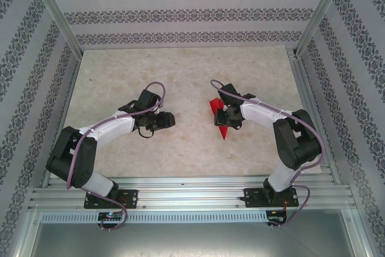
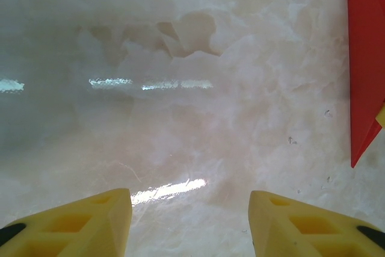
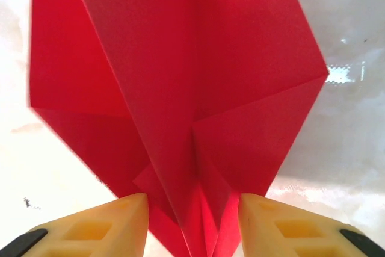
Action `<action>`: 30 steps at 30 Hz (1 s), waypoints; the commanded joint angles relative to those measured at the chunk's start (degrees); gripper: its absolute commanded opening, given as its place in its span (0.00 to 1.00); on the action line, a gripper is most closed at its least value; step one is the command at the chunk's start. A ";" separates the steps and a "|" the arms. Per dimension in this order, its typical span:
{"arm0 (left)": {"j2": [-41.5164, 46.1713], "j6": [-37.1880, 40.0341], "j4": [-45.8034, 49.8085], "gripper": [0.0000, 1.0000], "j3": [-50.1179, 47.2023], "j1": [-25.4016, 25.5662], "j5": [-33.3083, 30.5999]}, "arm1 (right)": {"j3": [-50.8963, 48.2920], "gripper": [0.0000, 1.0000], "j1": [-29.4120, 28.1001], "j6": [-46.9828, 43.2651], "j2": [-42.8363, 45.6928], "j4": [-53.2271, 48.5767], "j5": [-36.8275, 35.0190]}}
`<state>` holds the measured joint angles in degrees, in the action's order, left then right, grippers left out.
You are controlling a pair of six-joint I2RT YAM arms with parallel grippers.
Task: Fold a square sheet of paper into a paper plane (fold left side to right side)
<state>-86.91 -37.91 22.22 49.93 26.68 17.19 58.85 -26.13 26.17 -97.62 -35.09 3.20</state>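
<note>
Both arms reach inward from their bases at the near edge. The left arm (image 1: 90, 142) bends at the elbow out to the left, and its forearm runs rightward, carrying the left hand (image 1: 163, 120) towards the middle. Its yellow fingers (image 2: 90, 224) stand wide apart. The right arm (image 1: 289, 136) mirrors it, elbow out to the right, forearm running leftward. The right hand (image 1: 225, 117) points down and inward, its fingers (image 3: 102, 227) apart too, a little less widely.

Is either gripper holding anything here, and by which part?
Left gripper: nothing, jaws open. Right gripper straddles the narrow pointed end of the red paper; whether it actually clamps it cannot be told.
</note>
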 commanded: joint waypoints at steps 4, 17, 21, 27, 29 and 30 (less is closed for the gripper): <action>1.14 1.05 1.34 0.55 0.45 0.21 -0.98 | 1.19 0.38 -0.31 -1.50 -2.56 0.86 0.45; 0.82 0.97 1.21 0.56 0.52 0.26 -0.95 | 2.84 0.34 -0.85 -3.30 -1.72 -2.04 -3.02; 0.61 0.82 1.00 0.56 0.45 0.15 -0.76 | 3.57 0.34 -1.46 -4.20 -1.17 -4.01 -5.62; 0.35 0.56 0.72 0.56 0.35 0.23 -0.65 | 4.17 0.33 -1.90 -4.79 -0.69 -4.92 -7.33; 0.21 0.47 0.60 0.56 0.43 0.23 -0.53 | 4.46 0.33 -1.82 -4.88 -0.25 -4.98 -7.97; 0.21 0.38 0.47 0.56 0.51 0.23 -0.49 | 4.55 0.32 -1.72 -4.91 -0.14 -5.16 -8.11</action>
<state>-86.91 -37.93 22.24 49.93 26.70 17.19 61.56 -27.38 22.31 -99.81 -39.29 -2.37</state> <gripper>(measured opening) 0.563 0.322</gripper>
